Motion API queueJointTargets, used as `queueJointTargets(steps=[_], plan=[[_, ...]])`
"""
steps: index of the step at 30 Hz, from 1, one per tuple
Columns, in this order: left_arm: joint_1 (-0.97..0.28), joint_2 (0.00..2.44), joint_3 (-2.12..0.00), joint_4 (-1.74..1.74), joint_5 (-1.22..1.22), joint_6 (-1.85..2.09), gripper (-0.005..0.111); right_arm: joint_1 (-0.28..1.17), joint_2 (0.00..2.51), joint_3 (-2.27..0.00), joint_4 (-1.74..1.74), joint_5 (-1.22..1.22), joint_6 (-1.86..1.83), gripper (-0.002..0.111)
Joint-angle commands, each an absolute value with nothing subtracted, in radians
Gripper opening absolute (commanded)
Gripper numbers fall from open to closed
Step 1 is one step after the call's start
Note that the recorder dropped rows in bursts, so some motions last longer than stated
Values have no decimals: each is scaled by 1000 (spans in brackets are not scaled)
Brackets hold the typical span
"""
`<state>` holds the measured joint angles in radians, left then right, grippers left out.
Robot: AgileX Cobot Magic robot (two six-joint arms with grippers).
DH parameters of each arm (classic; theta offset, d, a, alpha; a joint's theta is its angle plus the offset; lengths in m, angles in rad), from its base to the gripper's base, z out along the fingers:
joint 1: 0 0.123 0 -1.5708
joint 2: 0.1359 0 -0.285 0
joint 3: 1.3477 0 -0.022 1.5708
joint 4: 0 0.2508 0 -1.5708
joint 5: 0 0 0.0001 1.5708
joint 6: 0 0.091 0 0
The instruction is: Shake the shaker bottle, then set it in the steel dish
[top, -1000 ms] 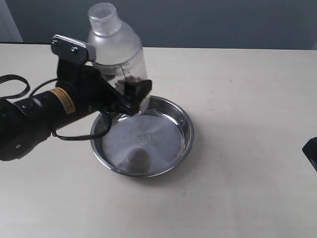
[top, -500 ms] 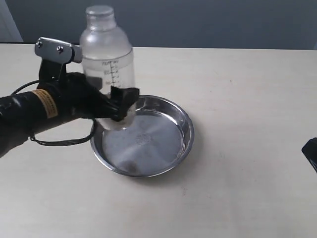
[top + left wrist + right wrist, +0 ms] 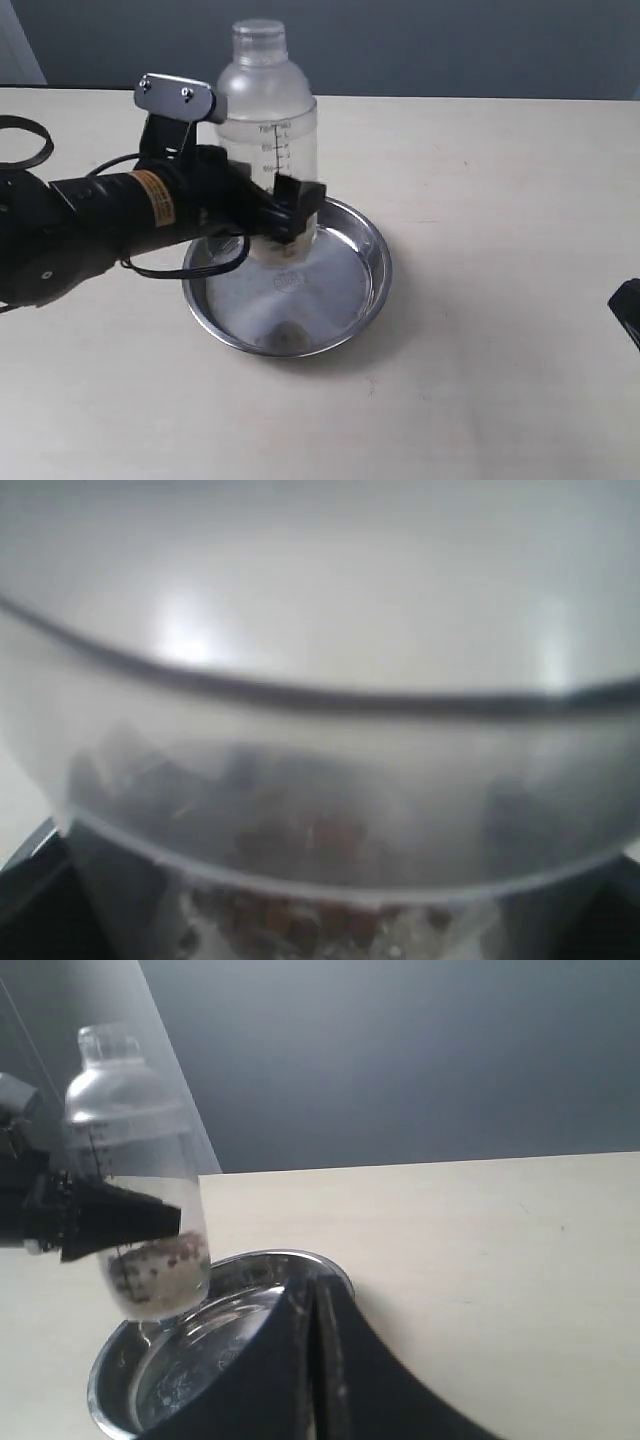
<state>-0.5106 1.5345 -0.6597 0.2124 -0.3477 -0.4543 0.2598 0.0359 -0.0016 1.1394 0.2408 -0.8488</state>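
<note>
Your left gripper (image 3: 287, 208) is clamped on the shaker bottle (image 3: 268, 130), its black fingers pinching the lower body just above the brown pellets (image 3: 165, 1253) heaped at the bottom. The bottle stands close to upright, cap on top, with its printed scale facing the exterior camera. Its base hangs over the middle of the steel dish (image 3: 376, 268); it is held clear of the pan floor. Up close in the left wrist view, the frosted wall fills the lens, all blur. The dish sits on the pale table (image 3: 500, 330). Out at the right edge, your right gripper (image 3: 313, 1295) hovers well apart from the dish, jaws pressed together, holding nothing.
</note>
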Motion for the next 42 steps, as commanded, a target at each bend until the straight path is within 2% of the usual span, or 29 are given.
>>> queueJointTargets(steps=[1,4,9,11,13,16,18,20,23,26,29,31,33,36,37,39,42], plan=[[-565,1560,-682,-16,-438,-221,0,259,32,0,1142,238,-852,-1],[-557,1544,-682,-89,-258,-111,0,259,32,0,1142,238,-852,-1],[-601,1479,-673,-112,-422,-86,0,259,32,0,1142,238,-852,-1],[-601,1546,-647,-194,-396,-16,0,259,32,0,1142,238,-852,-1],[-601,1621,-624,-270,-471,-18,0,259,32,0,1142,238,-852,-1],[-622,1538,-644,-179,-596,-48,0,259,32,0,1142,236,-852,-1],[-633,1478,-674,-213,-545,0,0,259,32,0,1142,236,-852,-1],[-625,1524,-663,-294,-405,126,0,259,32,0,1142,238,-852,-1],[-621,1633,-616,-366,-437,58,0,259,32,0,1142,236,-852,-1],[-631,1533,-647,-228,-556,-33,0,259,32,0,1142,236,-852,-1],[-631,1419,-741,-219,-431,103,0,259,32,0,1142,236,-852,-1],[-614,1481,-724,-364,-328,240,0,259,32,0,1142,236,-852,-1],[-612,1588,-668,-472,-380,228,0,259,32,0,1142,236,-852,-1],[-641,1545,-665,-337,-585,110,0,259,32,0,1142,236,-852,-1],[-641,1478,-716,-313,-526,153,0,259,32,0,1142,236,-852,-1],[-630,1542,-706,-407,-399,239,0,259,32,0,1142,236,-852,-1],[-644,1647,-649,-312,-497,28,0,259,32,0,1142,236,-852,-1]])
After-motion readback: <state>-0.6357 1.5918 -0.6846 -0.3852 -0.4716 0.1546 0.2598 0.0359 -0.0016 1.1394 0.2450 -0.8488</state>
